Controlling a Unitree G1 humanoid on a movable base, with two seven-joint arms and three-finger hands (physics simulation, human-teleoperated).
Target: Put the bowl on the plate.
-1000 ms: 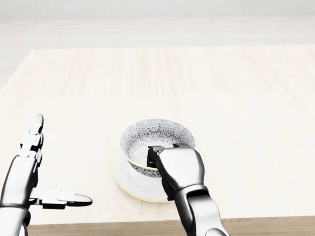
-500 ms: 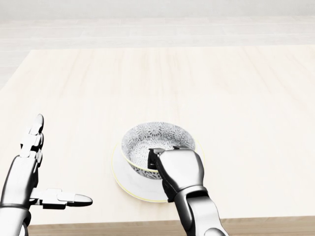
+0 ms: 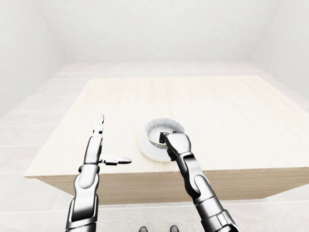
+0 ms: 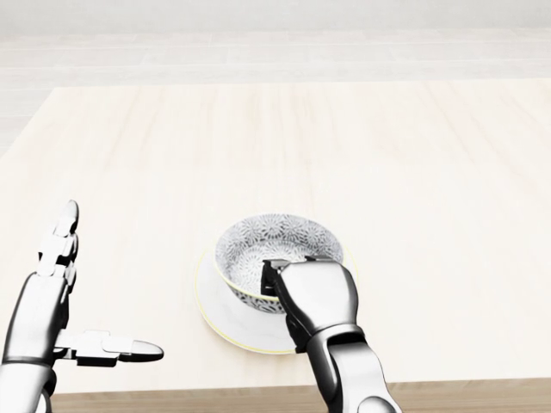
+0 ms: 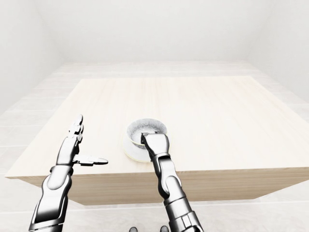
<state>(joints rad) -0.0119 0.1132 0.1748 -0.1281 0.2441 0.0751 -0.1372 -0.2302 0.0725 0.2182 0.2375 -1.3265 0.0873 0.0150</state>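
Note:
A patterned grey-and-white bowl sits on a white plate near the bottom edge of the wooden table in the head view. My right hand grips the bowl's near rim, fingers curled over it. The bowl looks nearly level on the plate. My left hand hovers over the table to the left of the plate, fingers spread, holding nothing.
The light wooden table stretches wide above and to both sides of the plate. Its near edge runs just below the plate. A pale tiled floor surrounds the table.
The bowl has settled slightly lower and more level on the plate, with my right hand still on its rim. My left hand has barely moved.

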